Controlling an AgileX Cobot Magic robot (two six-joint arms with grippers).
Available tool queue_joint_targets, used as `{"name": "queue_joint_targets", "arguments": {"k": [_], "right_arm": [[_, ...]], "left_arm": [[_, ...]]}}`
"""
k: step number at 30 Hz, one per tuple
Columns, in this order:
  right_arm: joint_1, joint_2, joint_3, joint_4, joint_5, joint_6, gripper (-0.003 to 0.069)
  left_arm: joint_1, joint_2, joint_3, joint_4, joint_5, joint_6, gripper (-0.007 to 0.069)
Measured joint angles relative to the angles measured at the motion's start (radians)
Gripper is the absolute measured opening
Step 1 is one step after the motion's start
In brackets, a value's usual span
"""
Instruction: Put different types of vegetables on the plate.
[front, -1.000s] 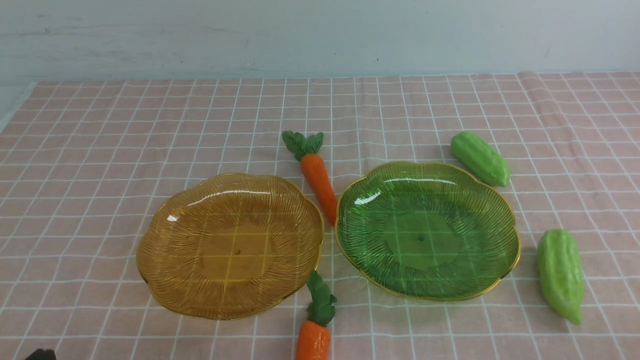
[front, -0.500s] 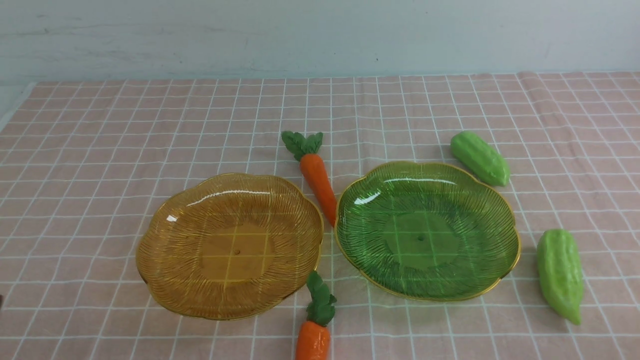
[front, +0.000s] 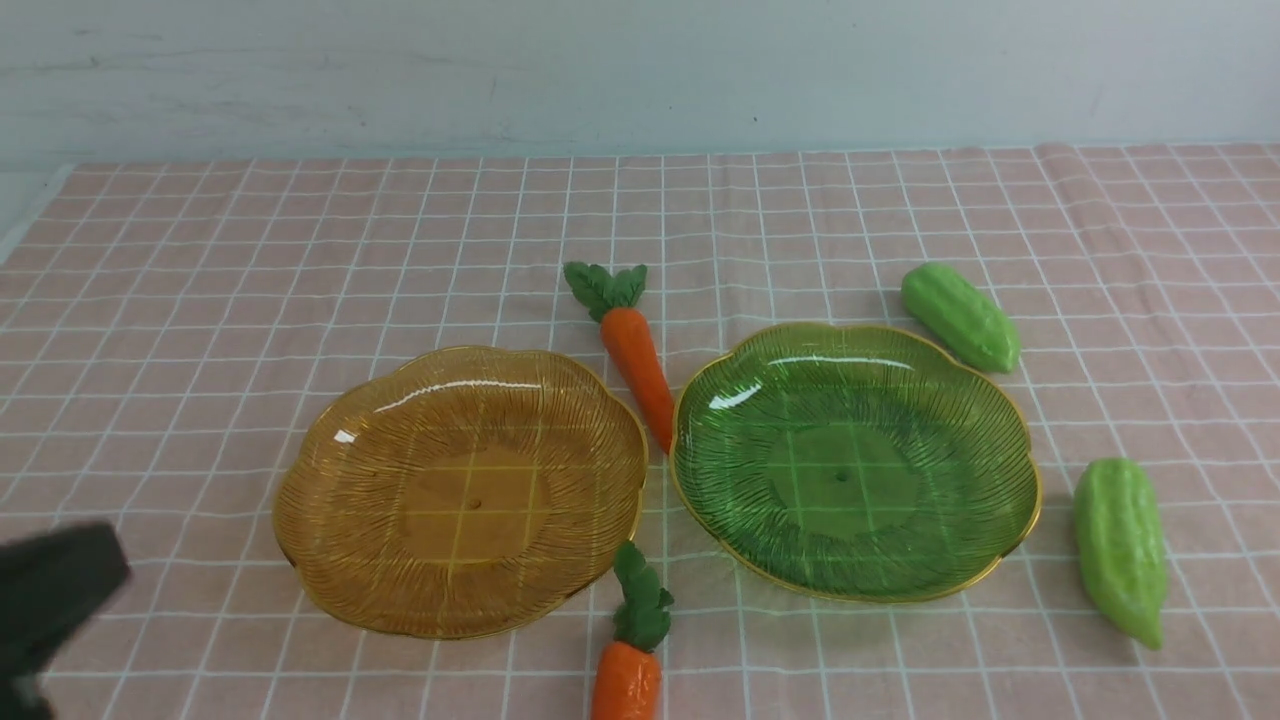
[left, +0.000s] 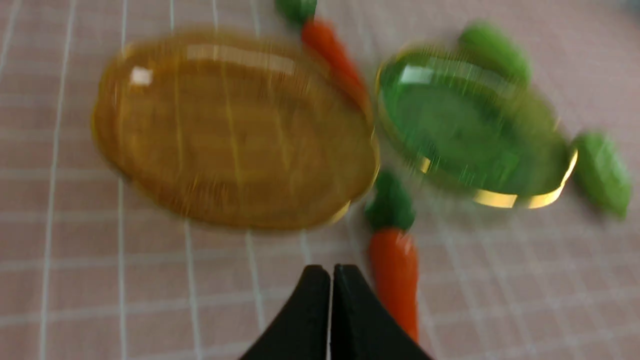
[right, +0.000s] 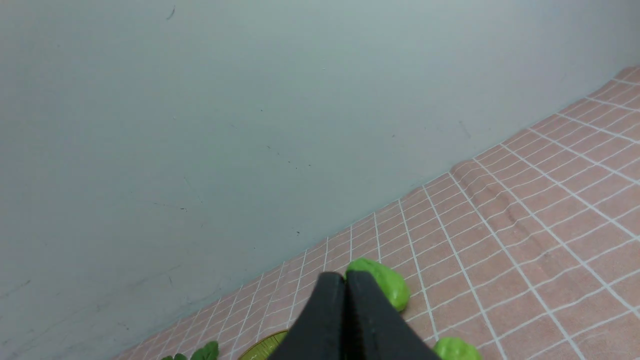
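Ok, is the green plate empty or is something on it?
Empty. Only checked cloth shows through the green plate; far carrot, near carrot, far gourd and near gourd lie outside its rim.

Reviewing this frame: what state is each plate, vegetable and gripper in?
Amber plate: empty.
Green plate: empty.
Far carrot: lying on the cloth between the plates.
Near carrot: lying on the cloth, off both plates.
Far gourd: lying on the cloth, beyond the green plate.
Near gourd: lying on the cloth, right of the green plate.
Left gripper: jaws shut, holding nothing.
Right gripper: jaws shut, holding nothing.
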Motion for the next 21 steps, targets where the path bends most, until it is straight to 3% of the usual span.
{"name": "queue_joint_targets", "arguments": {"k": [4, 9, 12, 14, 16, 21], "right_arm": [[0.000, 0.000, 0.000, 0.005, -0.013, 0.000, -0.0011], [0.000, 0.000, 0.001, 0.012, -0.029, 0.012, -0.0011], [0.005, 0.006, -0.067, 0.027, 0.077, 0.015, -0.0011], [0.012, 0.034, -0.127, 0.028, 0.136, -0.001, -0.0011], [0.017, 0.155, -0.269, 0.028, 0.235, -0.069, -0.0011], [0.018, 0.335, -0.424, 0.028, 0.353, -0.195, -0.0011]], "left_arm": [[0.000, 0.243, -0.018, 0.062, 0.134, 0.098, -0.0003], [0.000, 0.440, -0.009, 0.084, 0.118, 0.157, -0.0003], [-0.013, 0.518, -0.009, 0.087, 0.086, 0.170, -0.0003], [-0.065, 0.558, -0.009, 0.095, 0.044, 0.175, -0.0003], [-0.212, 0.602, -0.009, 0.096, -0.028, 0.144, -0.0003], [-0.402, 0.671, -0.016, 0.108, -0.085, 0.052, -0.0003]]}}
